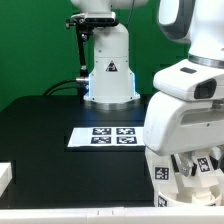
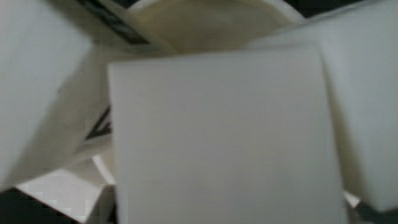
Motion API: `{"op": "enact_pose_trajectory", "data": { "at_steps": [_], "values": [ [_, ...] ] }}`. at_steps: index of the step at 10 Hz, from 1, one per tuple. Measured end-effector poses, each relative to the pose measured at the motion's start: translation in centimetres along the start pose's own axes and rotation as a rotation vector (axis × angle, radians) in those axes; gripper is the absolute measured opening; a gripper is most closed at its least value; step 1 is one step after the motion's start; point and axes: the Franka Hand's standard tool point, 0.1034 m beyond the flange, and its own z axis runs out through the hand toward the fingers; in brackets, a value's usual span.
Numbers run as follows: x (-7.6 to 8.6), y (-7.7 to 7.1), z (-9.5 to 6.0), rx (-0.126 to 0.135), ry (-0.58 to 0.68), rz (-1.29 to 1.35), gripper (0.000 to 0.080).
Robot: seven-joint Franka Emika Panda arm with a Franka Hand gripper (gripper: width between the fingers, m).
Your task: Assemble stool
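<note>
In the wrist view a white rectangular stool leg [image 2: 222, 130] fills most of the picture, very close and blurred. It stands between my jaws and hides the fingertips. Beyond its far end shows part of the round white seat [image 2: 196, 20]. More white leg faces lie to either side [image 2: 45, 90]. In the exterior view my gripper [image 1: 190, 172] hangs low at the right, near the table's front edge, with white tagged stool parts [image 1: 161, 172] around it. The arm's white body hides only their upper ends.
The marker board [image 1: 107, 137] lies flat in the middle of the black table. The robot base [image 1: 110, 70] stands behind it before a green wall. A white block [image 1: 5, 178] sits at the exterior view's left edge. A white strip [image 1: 70, 214] runs along the front.
</note>
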Motion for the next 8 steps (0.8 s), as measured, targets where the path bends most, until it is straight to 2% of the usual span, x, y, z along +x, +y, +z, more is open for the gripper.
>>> {"op": "enact_pose_trajectory", "data": {
  "at_steps": [1, 2, 6, 7, 8],
  "values": [
    [0.1, 0.2, 0.1, 0.01, -0.019, 0.176, 0.0333],
    [0.3, 0.4, 0.0, 0.007, -0.029, 0.284, 0.0333],
    [0.2, 0.5, 0.1, 0.006, -0.03, 0.29, 0.0333],
    [0.1, 0.8, 0.1, 0.025, -0.039, 0.32, 0.0333],
    [0.2, 1.4, -0.1, 0.072, -0.049, 0.393, 0.0333]
  ]
}}
